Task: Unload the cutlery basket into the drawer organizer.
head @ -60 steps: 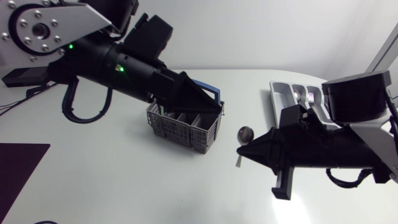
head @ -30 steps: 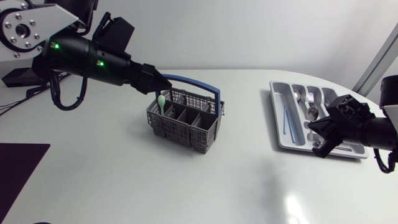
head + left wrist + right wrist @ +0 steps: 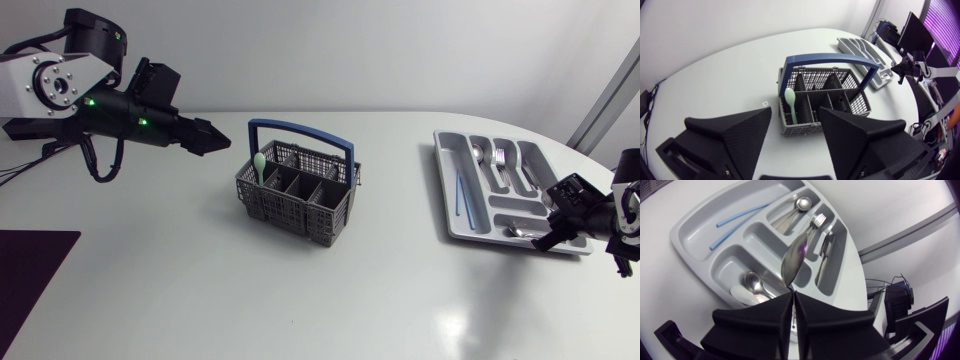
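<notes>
Pinches a spoon [image 3: 794, 260] in right gripper [image 3: 792, 294] over drawer organizer [image 3: 681, 231] at table's [image 3: 400, 300] right edge; next, probably lower and release. Left gripper [image 3: 795, 117] gaping empty before cutlery basket [image 3: 860, 102].

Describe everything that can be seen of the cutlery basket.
The cutlery basket is grey, apparently of plastic lattice, with inner walls that divide it into compartments and a blue handle arched over it. It stands upright on the white table, near the middle. One pale green spoon stands in a corner compartment, bowl up; the others look empty. The left gripper, open, is apart from it.
</notes>
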You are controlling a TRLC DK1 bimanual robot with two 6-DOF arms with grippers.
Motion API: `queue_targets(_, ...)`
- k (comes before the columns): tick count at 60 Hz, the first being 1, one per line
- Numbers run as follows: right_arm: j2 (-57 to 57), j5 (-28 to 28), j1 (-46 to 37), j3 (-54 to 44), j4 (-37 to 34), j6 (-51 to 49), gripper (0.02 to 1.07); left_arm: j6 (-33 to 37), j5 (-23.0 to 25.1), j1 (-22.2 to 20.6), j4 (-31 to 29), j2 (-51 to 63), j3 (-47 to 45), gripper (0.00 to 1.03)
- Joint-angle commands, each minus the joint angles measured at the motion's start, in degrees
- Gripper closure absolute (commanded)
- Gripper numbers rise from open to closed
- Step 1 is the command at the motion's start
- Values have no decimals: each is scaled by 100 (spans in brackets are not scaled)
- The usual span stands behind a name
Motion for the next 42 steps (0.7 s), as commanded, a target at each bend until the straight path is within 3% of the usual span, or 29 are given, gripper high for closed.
queue_targets(1, 353, 191, -70, 129, 292, -172, 98, 196, 8, 97, 133, 192, -236, 36)
queue_targets(14, 845, 516, -70, 164, 643, -260, 95, 231, 8, 273, 335, 447, -263, 36)
queue_targets(19, 845, 578, -61, 93, 661, -260, 72, 257, 8, 343, 379, 535, -272, 36)
queue_targets(28, 827, 736, -53, 32, 652, -216, 19, 354, 8, 448, 581, 737, -315, 37)
queue_targets(34, 678, 771, -53, -3, 582, -146, 8, 354, 8, 457, 713, 956, -315, 37)
queue_targets(42, -60, 754, 18, -82, 63, 188, 7, 336, -1, 413, 898, 1238, -359, 38)
